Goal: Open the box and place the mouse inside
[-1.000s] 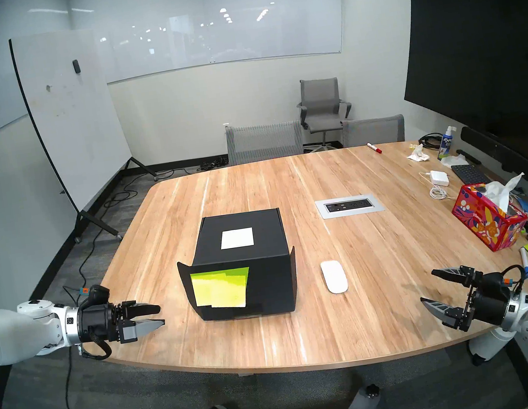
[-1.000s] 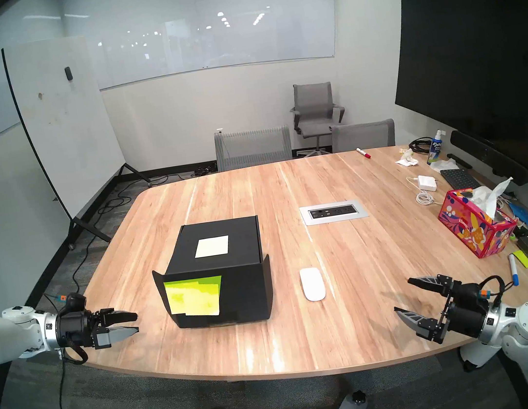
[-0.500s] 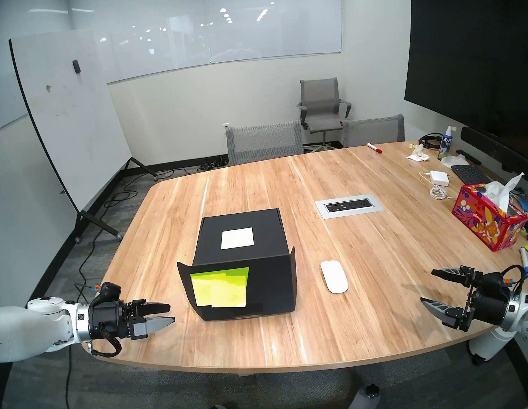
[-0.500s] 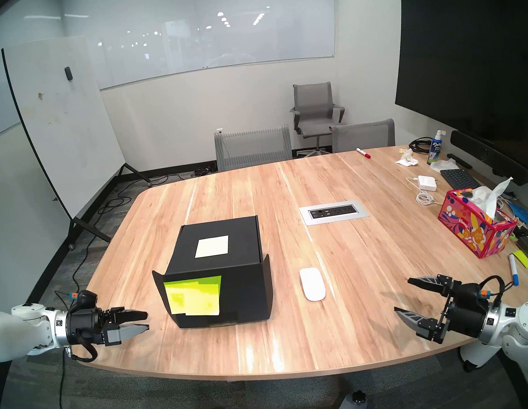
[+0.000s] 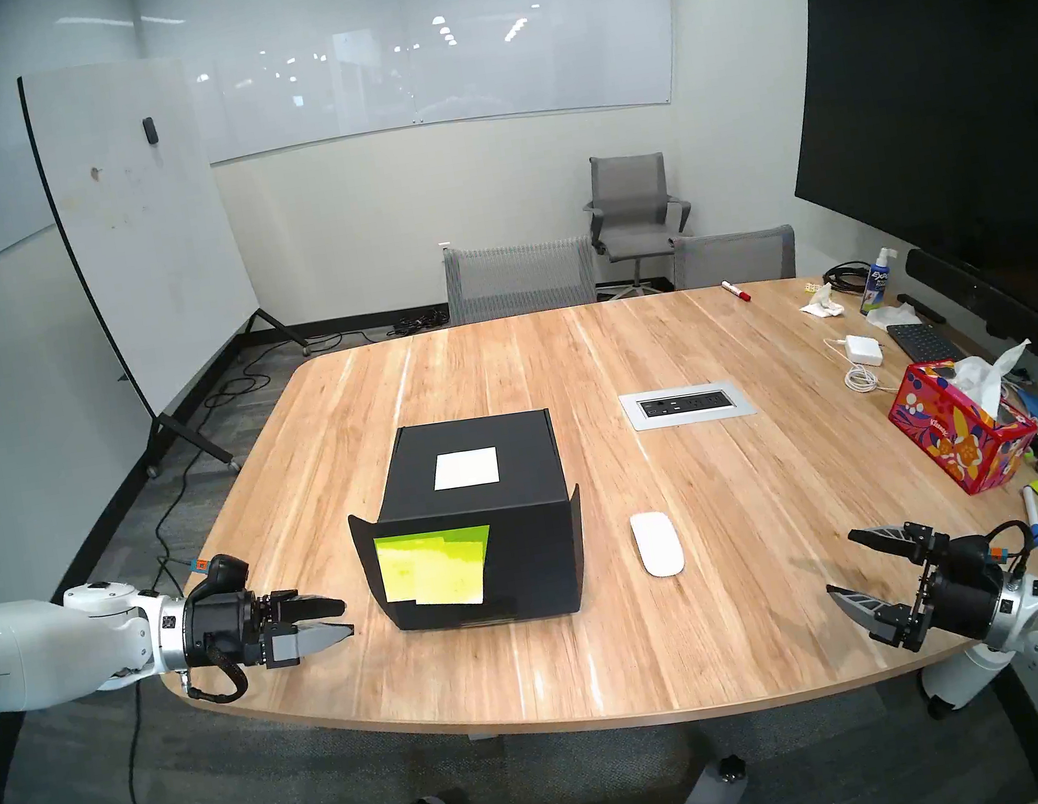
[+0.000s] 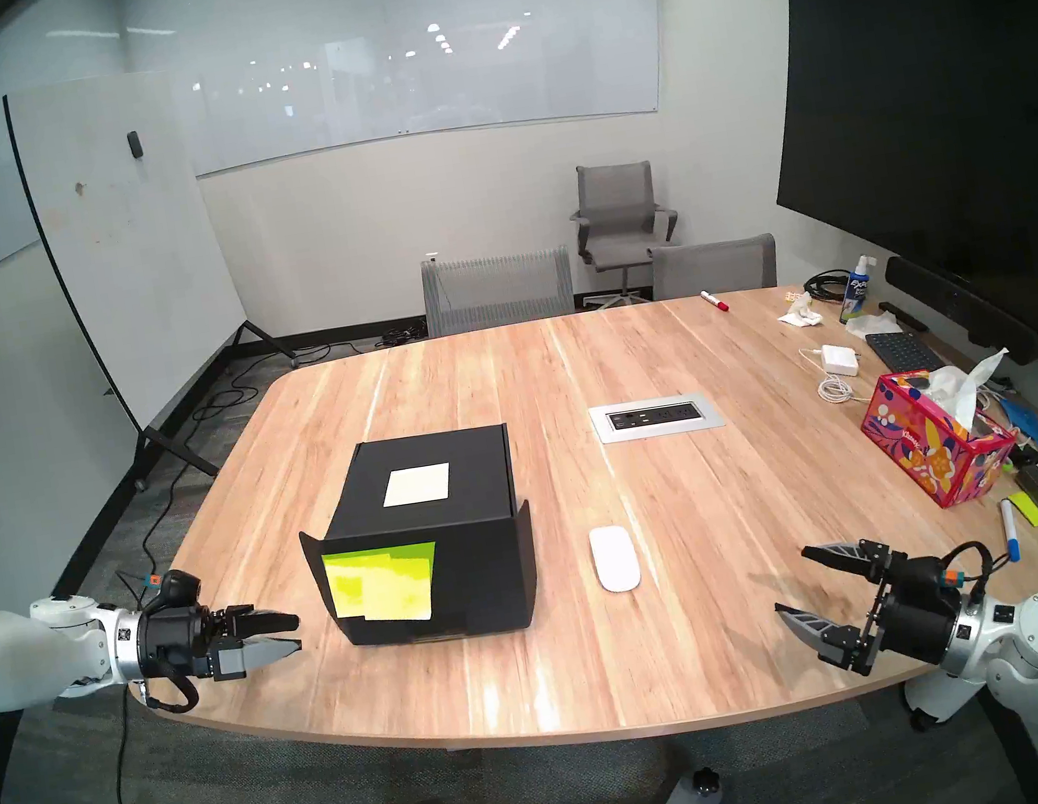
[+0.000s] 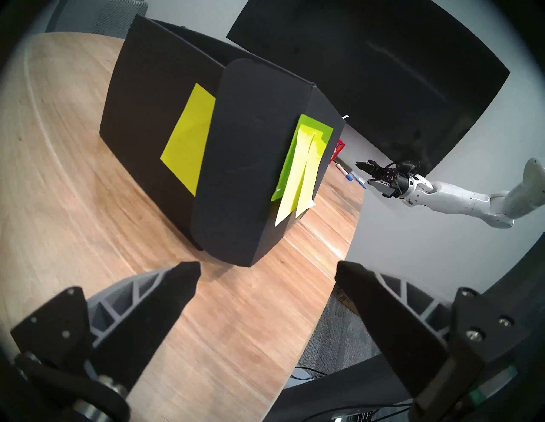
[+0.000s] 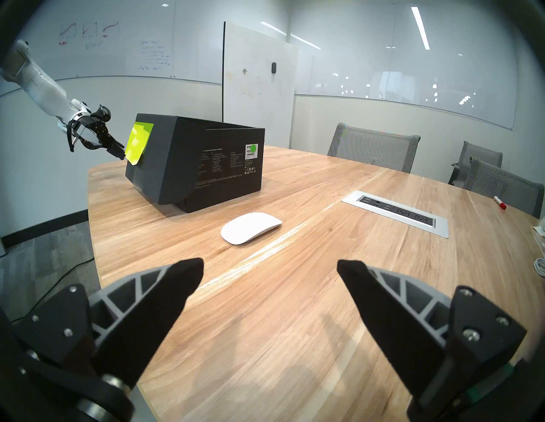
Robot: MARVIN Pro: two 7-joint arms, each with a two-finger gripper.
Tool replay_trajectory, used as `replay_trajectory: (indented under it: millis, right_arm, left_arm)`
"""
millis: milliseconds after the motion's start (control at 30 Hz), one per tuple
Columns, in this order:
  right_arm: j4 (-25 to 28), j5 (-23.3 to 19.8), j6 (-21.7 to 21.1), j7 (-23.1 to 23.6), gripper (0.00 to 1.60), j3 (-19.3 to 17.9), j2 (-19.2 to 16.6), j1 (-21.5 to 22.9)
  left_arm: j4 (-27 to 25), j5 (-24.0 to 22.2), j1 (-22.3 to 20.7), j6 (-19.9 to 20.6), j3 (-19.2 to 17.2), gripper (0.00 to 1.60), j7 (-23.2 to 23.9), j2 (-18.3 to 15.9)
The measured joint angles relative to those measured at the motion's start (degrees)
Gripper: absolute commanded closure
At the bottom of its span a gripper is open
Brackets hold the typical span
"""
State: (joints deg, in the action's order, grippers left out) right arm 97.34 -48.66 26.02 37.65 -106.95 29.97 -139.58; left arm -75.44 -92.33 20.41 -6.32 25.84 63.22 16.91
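Box (image 5: pixel 477 518) open, mid-table; mouse (image 5: pixel 657 544) just right. Left gripper (image 5: pixel 346 616) wide, near box; right gripper (image 5: pixel 841 564) wide, empty.

The counter (image 5: pixel 605 640) is pale wood plank with a smooth satin sheen and streaks of glare. Beside the left hand (image 5: pixel 339 618) stands the box (image 5: pixel 525 551) — matt black cardboard, with thin neon yellow-green sticky notes (image 5: pixel 434 568) of paper on its near face and a white paper label (image 5: pixel 465 468) inside. Ahead of the right hand (image 8: pixel 269 269) lies the mouse (image 8: pixel 250 227) — glossy white plastic, smooth. Both hands have matt black fingers over grey ribbed plastic; the arms are glossy white, with brushed-metal wrist rings
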Motion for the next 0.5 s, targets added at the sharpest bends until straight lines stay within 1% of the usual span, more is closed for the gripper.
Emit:
replay_trajectory:
  millis: [233, 500]
  right_arm:
    - [0.00, 0.00, 0.00, 0.00, 0.00, 0.00, 0.00, 0.00]
    - [0.00, 0.00, 0.00, 0.00, 0.00, 0.00, 0.00, 0.00]
  left_arm:
    - [0.30, -0.44, 0.15, -0.99, -0.03, 0.00, -0.78, 0.86]
    - [0.92, -1.71, 0.05, -1.13, -0.55, 0.00, -2.95, 2.23]
